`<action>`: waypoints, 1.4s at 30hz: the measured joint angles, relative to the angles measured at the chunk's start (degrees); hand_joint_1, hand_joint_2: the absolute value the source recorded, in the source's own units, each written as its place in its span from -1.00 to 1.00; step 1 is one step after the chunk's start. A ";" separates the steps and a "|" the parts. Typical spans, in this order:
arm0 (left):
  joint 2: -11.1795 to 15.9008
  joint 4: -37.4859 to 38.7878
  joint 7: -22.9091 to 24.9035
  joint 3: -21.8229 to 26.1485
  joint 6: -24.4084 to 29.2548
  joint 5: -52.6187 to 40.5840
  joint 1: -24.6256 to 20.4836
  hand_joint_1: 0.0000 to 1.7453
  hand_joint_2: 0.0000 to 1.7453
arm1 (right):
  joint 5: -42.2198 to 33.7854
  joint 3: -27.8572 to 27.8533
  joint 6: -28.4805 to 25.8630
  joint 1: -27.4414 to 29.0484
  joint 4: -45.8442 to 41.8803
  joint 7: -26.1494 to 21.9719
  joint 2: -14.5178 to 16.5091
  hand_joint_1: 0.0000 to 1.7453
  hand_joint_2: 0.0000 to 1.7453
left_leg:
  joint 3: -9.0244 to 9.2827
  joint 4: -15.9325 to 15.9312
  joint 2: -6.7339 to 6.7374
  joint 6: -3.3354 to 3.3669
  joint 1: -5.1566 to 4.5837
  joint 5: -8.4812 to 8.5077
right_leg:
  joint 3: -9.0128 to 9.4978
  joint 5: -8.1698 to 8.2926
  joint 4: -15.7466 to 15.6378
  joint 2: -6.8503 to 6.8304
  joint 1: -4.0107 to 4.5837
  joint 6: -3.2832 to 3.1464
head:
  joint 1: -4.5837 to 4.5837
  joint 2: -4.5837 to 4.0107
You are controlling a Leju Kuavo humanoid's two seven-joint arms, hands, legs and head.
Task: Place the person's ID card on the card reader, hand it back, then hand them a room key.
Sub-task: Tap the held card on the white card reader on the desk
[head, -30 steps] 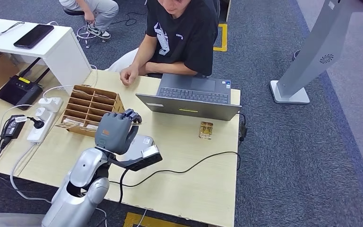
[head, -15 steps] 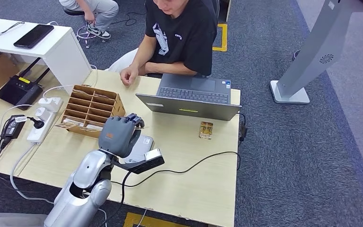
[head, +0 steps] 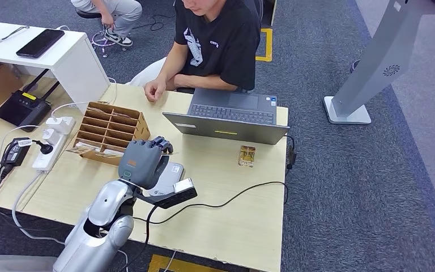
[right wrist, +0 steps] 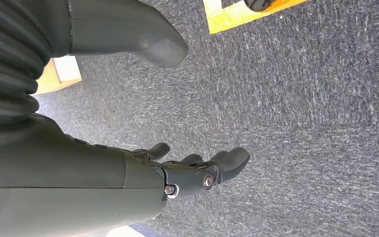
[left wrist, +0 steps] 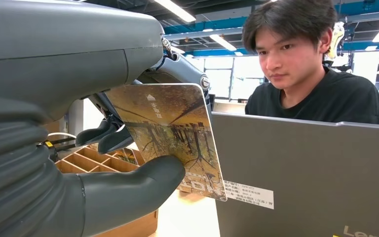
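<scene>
My left hand (head: 141,161) hovers over the grey card reader (head: 171,171) near the middle of the table. It pinches a card (left wrist: 170,131) printed with a forest picture between thumb (left wrist: 128,190) and fingers, held upright and facing the laptop. A second, similar golden card (head: 246,156) lies flat on the table in front of the laptop (head: 226,116). The person (head: 215,42) sits behind the table, one hand (head: 154,90) resting on its far edge. My right hand (right wrist: 128,168) hangs over the carpet with its fingers apart and holds nothing.
A cardboard slotted box (head: 109,131) with cards stands just left of my left hand. A power strip (head: 51,141) and plugs lie at the table's left. A black cable (head: 226,198) runs across the table in front of the reader.
My left hand with the card has shifted slightly right and towards the reader since a second ago; over the last half second it has stayed still.
</scene>
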 joint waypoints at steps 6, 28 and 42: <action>0.00 0.01 0.00 -0.06 -0.02 -0.02 0.00 1.00 1.00 | 0.00 0.00 0.00 0.00 0.00 0.00 0.02 -1.00 1.00 | 0.00 0.00 0.00 0.00 0.00 0.00 | 0.00 0.00 0.00 0.00 0.00 0.00 | 0.00 0.00; -0.73 23.66 2.56 4.98 10.57 -6.74 -1.31 1.00 1.00 | 4.31 0.13 1.07 -0.02 0.00 0.42 0.00 -1.00 1.00 | -0.08 -0.01 -0.06 0.02 0.00 0.04 | -0.06 0.01 0.01 -0.06 -0.01 -0.02 | 0.00 0.00; -1.87 26.30 1.51 5.38 11.63 -9.22 -1.34 1.00 1.00 | 5.46 0.13 1.29 -0.03 0.00 0.32 0.00 -1.00 1.00 | -0.09 -0.01 -0.06 0.02 0.00 0.04 | -0.07 0.01 0.01 -0.06 0.00 -0.02 | 0.00 0.00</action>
